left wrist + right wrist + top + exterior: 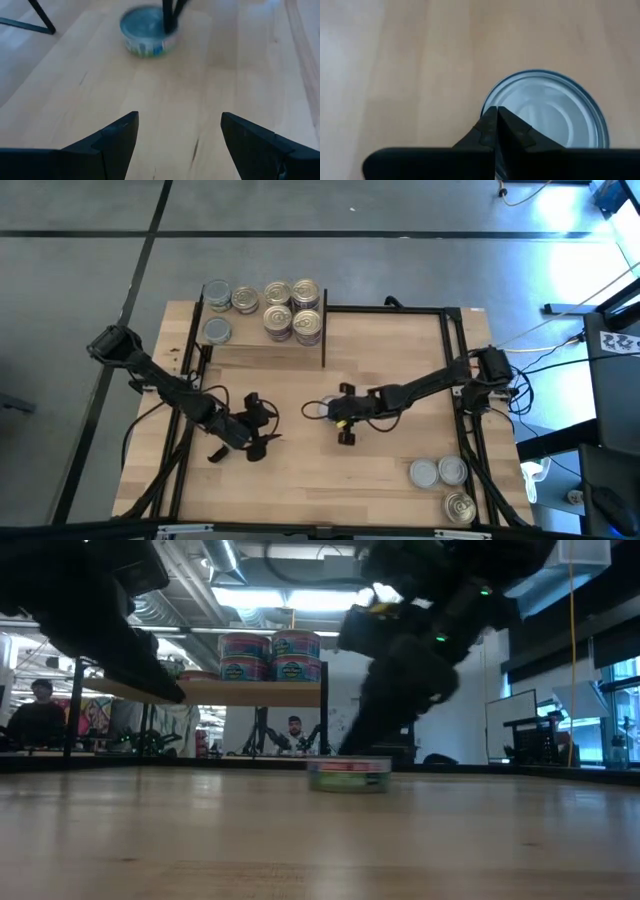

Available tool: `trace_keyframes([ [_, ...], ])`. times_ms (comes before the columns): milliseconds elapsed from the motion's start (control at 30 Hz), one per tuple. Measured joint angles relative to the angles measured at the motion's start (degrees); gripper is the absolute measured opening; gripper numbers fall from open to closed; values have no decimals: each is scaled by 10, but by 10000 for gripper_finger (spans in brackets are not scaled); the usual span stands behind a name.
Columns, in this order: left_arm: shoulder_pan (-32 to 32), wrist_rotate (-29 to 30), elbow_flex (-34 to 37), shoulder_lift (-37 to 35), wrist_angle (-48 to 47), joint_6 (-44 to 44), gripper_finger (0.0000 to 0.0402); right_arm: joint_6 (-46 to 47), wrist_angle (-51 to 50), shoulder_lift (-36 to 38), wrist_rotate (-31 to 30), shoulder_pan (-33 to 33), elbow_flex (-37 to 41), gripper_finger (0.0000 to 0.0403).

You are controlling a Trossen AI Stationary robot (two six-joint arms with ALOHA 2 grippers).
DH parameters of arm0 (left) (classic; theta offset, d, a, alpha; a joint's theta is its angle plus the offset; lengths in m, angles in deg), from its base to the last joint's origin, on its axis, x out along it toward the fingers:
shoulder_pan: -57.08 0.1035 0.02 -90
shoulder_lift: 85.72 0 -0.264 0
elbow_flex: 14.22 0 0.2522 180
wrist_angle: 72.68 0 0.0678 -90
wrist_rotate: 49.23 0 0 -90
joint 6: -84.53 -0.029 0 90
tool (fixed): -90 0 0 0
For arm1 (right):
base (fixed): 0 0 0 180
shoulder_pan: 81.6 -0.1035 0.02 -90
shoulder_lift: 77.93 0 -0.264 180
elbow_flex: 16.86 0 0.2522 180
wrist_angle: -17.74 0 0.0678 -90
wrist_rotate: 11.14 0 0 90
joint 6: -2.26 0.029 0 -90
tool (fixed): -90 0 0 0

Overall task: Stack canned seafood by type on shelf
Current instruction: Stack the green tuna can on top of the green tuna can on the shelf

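A silver-topped tin [314,409] with a green label [348,776] stands upright on the bare table near its middle. My right gripper [328,413] is shut, and its fingertips [496,112] slant down at the tin's top [545,112], by the rim. My left gripper [268,425] stands open [180,135] to the left of the tin [147,30], with nothing between its fingers. At the far left, the shelf [265,352] carries several tins [292,308], some stacked two high [270,655]. My right gripper has its shut fingertips [492,117] at the rim of the tin's silver top, coming from the table's right and slanting down. I cannot tell whether they touch it. The tin stands flat on the table.
Three more tins [440,472] [460,507] lie at the table's near right corner. A black frame [445,315] runs along the table's far and side edges. Bare wood lies between the arms and the near edge. People [293,730] are in the room beyond.
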Motion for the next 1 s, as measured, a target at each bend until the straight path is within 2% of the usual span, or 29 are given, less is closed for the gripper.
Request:
trace_keyframes([
  [167, 9, 1, 0, 22, 60, -31, 280, -19, -7, -63, 20, -8, -76, 17],
  [367, 26, -1, -1, 82, 157, -81, 280, -76, -17, -120, 26, -27, -168, 17],
  [600, 50, -21, 0, 133, 205, -97, 276, -128, -64, -120, 12, -56, -225, 17],
  [700, 49, -22, 0, 139, 229, -113, 253, -139, -81, -88, -13, -73, -232, 17],
  [800, 50, -27, 0, 144, 255, -132, 211, -146, -107, -59, -33, -87, -234, 17],
  [1000, 53, -62, 0, 181, 297, -136, 135, -147, -122, -32, -35, -101, -218, 17],
])
